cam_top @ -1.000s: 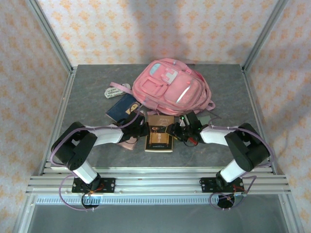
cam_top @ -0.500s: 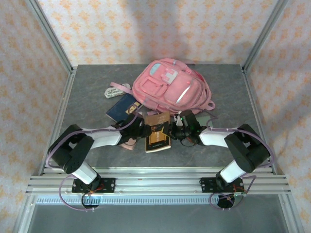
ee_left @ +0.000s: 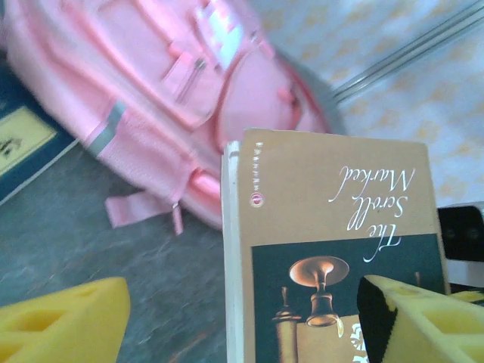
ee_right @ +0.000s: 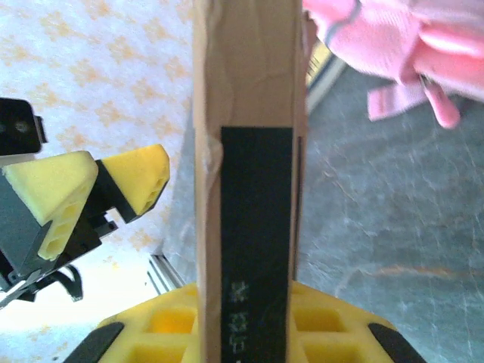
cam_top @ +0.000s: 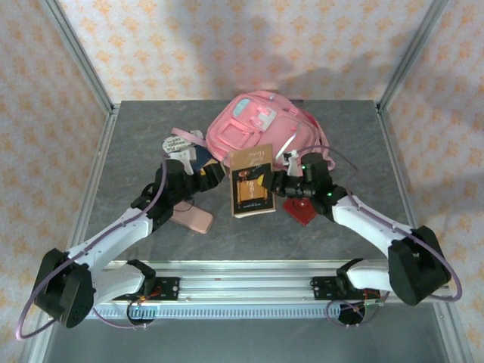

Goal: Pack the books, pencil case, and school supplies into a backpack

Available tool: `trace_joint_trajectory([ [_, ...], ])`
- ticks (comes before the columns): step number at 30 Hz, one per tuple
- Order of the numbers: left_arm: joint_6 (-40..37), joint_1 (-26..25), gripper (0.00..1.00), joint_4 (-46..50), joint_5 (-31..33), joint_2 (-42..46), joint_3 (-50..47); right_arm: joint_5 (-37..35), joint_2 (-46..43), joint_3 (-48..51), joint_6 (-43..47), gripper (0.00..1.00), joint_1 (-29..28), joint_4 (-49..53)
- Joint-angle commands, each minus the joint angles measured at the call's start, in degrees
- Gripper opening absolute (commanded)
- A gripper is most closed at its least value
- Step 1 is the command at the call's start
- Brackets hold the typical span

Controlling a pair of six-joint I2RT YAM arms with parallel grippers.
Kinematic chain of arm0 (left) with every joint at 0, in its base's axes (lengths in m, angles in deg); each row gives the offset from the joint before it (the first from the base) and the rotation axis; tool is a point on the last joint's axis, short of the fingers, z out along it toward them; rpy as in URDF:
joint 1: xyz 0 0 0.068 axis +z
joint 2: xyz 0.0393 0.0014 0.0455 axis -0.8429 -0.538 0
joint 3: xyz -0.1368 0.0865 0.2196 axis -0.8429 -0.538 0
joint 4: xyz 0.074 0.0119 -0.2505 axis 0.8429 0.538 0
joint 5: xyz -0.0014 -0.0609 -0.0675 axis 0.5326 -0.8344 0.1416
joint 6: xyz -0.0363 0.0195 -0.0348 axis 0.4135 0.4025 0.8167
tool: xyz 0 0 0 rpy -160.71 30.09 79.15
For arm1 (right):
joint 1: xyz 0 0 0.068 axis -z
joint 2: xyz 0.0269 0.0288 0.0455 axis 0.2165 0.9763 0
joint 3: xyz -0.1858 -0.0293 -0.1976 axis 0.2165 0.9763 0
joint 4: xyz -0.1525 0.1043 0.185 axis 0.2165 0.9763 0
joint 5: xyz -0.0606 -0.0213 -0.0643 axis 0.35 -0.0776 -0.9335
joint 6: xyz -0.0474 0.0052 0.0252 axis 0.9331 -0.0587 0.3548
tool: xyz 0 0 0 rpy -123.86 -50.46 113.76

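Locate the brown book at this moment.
Top view, centre: the brown book is held up, tilted, just in front of the pink backpack, clamped by the right tool.

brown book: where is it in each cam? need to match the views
Top external: brown book at centre, in front of the pink backpack, with the right gripper on its right edge.
Left wrist: book lower right, front cover facing the camera; backpack upper left.
Right wrist: book at centre, seen nearly edge-on; backpack top right.
Shared landmark: the pink backpack.
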Motion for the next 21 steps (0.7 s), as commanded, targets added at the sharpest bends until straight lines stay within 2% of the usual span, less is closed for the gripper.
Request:
trace_joint_trajectory([
  [1, 0.5, 1.8, 0.8, -7.1, -9.0, 1.7, -0.7, 6.3, -3.0, -4.5, 3.1, 0.0, 0.6, -1.1],
  [4, 3.2, 3.1, 0.82, -14.6, -15.8, 1.9, -2.2, 10.7, -4.5, -5.5, 2.3, 0.0, 0.8, -3.4],
  [6, 4.3, 3.2, 0.95, -17.3, -18.3, 1.6, -2.5, 13.6, -5.4, -5.5, 1.0, 0.0, 0.8, -6.2],
  [12, 5.7, 3.3, 0.95, -21.1, -21.3, 0.7, -3.4, 20.8, -7.4, -5.3, -3.4, 0.0, 0.8, -14.4],
  [17, 11.6, 3.3, 0.95, -32.8, -26.7, -0.5, -5.4, 25.7, -7.7, -4.1, -7.7, 0.0, 0.8, -21.2],
  [21, 12.1, 3.3, 0.95, -34.1, -28.2, -0.8, -4.9, 27.8, -7.9, -3.5, -10.2, 0.0, 0.8, -25.2],
])
